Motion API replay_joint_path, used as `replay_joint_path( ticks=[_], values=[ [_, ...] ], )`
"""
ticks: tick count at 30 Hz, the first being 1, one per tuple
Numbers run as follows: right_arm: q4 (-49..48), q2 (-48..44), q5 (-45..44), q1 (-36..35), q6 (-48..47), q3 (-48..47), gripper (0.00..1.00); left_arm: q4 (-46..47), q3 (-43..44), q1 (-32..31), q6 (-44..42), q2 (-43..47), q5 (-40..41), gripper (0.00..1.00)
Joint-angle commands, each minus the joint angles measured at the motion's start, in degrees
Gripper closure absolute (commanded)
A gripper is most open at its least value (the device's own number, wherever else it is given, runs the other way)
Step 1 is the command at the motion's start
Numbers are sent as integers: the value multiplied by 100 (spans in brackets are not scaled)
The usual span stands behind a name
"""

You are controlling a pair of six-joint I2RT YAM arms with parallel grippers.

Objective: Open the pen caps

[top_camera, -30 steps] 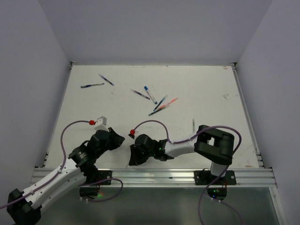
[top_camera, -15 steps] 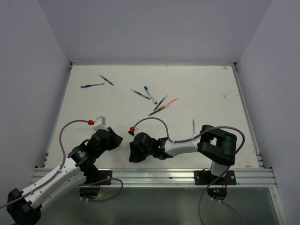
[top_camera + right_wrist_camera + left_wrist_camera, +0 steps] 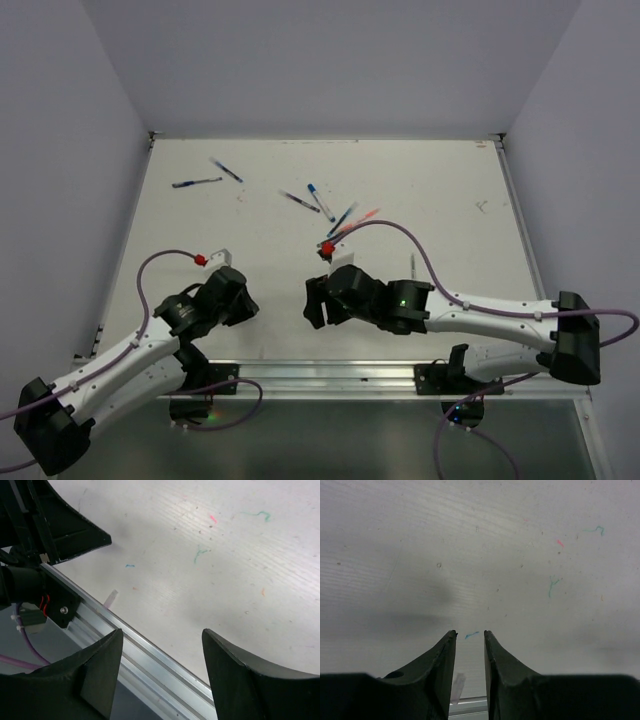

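Several thin stick pens lie scattered at the far middle of the table, among them a blue one [image 3: 196,182], a blue-ended one [image 3: 319,200] and an orange-red one [image 3: 362,218]. A lone pen [image 3: 412,266] lies nearer. The pen caps are too small to tell apart from the pens. My left gripper [image 3: 248,300] [image 3: 470,632] hovers low over bare table near the front edge, its jaws a narrow gap apart with nothing between them. My right gripper [image 3: 312,304] [image 3: 162,632] faces it from the right, wide open and empty, above the front rail.
A small pale translucent piece [image 3: 111,599] [image 3: 457,687] lies on the table right at the aluminium front rail [image 3: 150,657]. The left gripper's fingers [image 3: 70,532] show in the right wrist view. Pen marks dot the white table [image 3: 440,190]. Grey walls close in three sides.
The right arm has swung out, its elbow now far to the right, and its gripper has shifted right and opened wide. The left gripper has drawn back a little to the left.
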State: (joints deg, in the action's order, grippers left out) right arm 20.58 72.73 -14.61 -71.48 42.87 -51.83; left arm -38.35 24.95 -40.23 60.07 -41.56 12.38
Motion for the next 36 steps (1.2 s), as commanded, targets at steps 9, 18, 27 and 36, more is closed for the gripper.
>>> replay_joint_path(
  ticks=[9, 18, 27, 36],
  values=[
    [816, -1023, -429, 126, -218, 419, 30, -964, 510, -582, 101, -465, -263, 71],
    [869, -1498, -429, 126, -218, 613, 30, -990, 731, -1865, 795, -1601, 54, 65],
    [1027, -2017, -429, 135, -157, 868, 29, -1034, 748, -2270, 997, -1767, 1, 69],
    [1528, -2535, -437, 135, -69, 665, 29, -1324, 959, -2569, 1744, -2479, 265, 63]
  ],
)
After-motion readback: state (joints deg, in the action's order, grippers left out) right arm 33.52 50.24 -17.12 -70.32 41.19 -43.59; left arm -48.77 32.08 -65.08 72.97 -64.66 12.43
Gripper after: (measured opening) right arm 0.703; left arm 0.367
